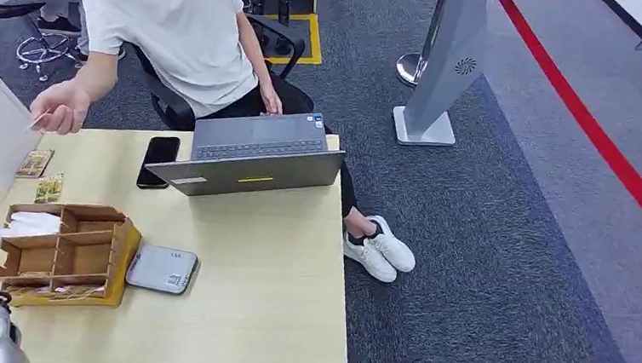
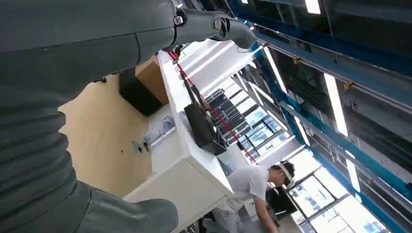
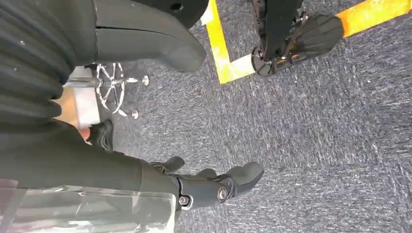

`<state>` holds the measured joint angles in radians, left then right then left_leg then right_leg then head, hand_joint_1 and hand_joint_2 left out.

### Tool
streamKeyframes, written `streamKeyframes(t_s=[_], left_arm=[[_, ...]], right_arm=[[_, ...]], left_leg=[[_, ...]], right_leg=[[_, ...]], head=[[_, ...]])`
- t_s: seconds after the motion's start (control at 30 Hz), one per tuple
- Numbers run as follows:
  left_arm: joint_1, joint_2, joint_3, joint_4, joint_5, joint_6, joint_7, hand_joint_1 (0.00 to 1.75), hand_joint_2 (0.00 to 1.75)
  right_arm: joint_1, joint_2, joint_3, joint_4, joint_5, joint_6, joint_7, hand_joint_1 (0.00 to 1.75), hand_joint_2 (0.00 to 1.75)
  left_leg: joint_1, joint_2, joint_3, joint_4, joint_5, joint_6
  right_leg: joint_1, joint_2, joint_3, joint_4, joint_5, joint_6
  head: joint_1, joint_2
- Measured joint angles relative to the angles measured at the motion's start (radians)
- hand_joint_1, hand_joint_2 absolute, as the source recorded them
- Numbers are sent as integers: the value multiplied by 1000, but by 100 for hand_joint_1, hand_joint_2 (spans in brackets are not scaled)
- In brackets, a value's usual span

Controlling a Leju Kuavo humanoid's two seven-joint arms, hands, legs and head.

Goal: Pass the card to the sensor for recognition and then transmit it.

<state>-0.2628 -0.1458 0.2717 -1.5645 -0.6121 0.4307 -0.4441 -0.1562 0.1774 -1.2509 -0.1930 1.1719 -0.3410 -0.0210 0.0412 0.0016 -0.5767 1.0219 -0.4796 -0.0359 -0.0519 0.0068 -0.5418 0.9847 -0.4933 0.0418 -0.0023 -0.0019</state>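
Both the left hand (image 2: 73, 77) and right hand (image 3: 68, 102) were seen empty, fingers spread, and the card (image 1: 38, 121), pinched by a person's hand (image 1: 63, 110) at ten o'clock from the sensor (image 1: 163, 269), was judged best met by a brisk, open-fingered reach.

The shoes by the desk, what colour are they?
The shoes are white, clearest in the head view.

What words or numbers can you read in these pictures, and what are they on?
None can be read.
Grey card reader: small label and dark marks, too small to read.
Laptop: blue sticker, yellow strip and pale label, all blurred.
Cards on the table: printed pictures, no legible text.
Card in the person's hand: too blurred to tell.
Grey stand: a round swirl sign, no words.
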Motion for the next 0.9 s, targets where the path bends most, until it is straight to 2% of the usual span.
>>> streamKeyframes(t_s=[0.63,0.67,0.9], left_arm=[[-289,142,-220,295,-456,57,236,0,175],[-306,149,-234,311,-479,60,250,175,175],[-425,193,-340,437,-607,63,334,175,175]], right_arm=[[-7,0,16,1,102,19,67,0,175],[-8,0,17,1,108,20,71,0,175],[-11,0,22,1,146,34,98,0,175]], left_leg=[[0,1,0,0,0,0],[0,1,0,0,0,0],[0,1,0,1,0,0]], right_leg=[[0,2,-1,0,1,-1],[0,2,-1,0,1,-1],[0,2,-1,0,2,-2]], head=[[0,0],[0,0],[0,0]])
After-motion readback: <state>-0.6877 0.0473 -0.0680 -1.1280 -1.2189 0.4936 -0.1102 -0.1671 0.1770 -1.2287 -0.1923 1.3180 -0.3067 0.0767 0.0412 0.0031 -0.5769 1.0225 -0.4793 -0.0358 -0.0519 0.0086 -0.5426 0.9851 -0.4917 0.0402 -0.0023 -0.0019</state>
